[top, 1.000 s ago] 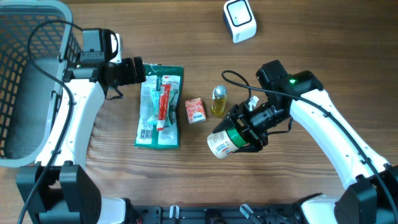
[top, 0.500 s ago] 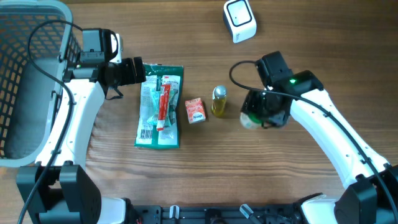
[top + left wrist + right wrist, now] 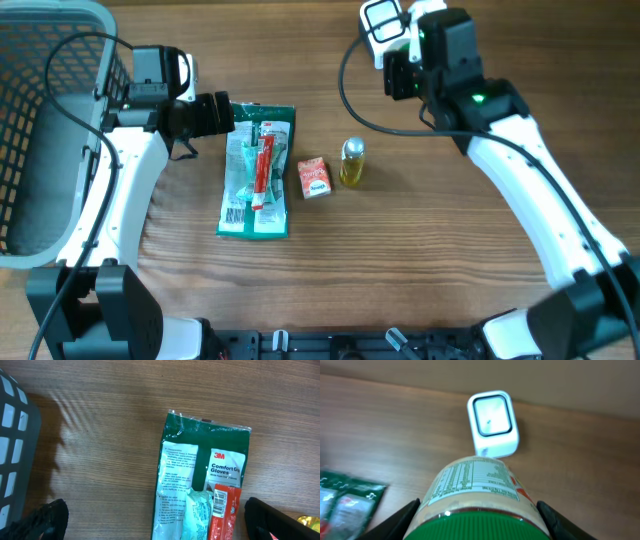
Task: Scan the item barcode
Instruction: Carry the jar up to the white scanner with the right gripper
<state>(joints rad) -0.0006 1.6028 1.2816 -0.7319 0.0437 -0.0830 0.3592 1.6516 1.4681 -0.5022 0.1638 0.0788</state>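
Above the wooden table (image 3: 400, 260), a jar (image 3: 477, 487) is held between the half-open fingers of the right pincer (image 3: 479, 527). The white scanner (image 3: 492, 422) is seen just beyond it.

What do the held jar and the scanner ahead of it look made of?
Jar: matte printed label, likely paper; green lid looks like ribbed plastic with slight sheen; body beneath is hidden, glass or plastic unclear. Scanner: white moulded plastic shell, rounded corners, with a glossy dark-rimmed window.
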